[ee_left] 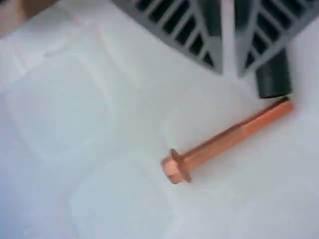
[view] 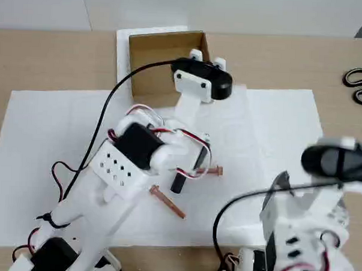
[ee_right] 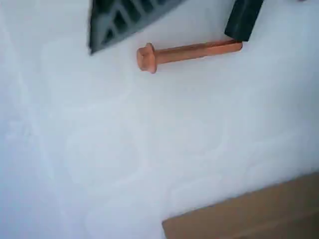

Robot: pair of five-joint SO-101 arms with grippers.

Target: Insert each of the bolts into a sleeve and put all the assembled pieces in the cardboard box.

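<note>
Left gripper [ee_left: 230, 59]: low over the paper [view: 277, 134], just beside the sleeve [ee_left: 272, 79]. You cannot tell from these views whether it is open or closed.

Sleeve: black, lying on the paper near the middle. One end is tucked under the left gripper in the left wrist view.

Bolt [ee_left: 229, 134]: copper, lying flat on the paper. Its plain end sits at the sleeve's end, touching or very nearly, and its head points away from the sleeve. You can see the whole shank outside the sleeve, so this bolt is not inserted.

Second bolt [view: 168, 202]: also flat on the paper, on the side nearer the arm bases and at a slant. Its head is near the sleeve's other end but apart from it.

Right gripper [ee_right: 124, 25]: over the paper, close to the first bolt's head in the right wrist view. You cannot tell its state either.

Box [view: 166, 36]: cardboard, open side up, at the far edge of the paper. It is well apart from both bolts and the sleeve.

Scissors [view: 360, 83]: on the table [view: 52, 58] at the far right, off the paper.
</note>
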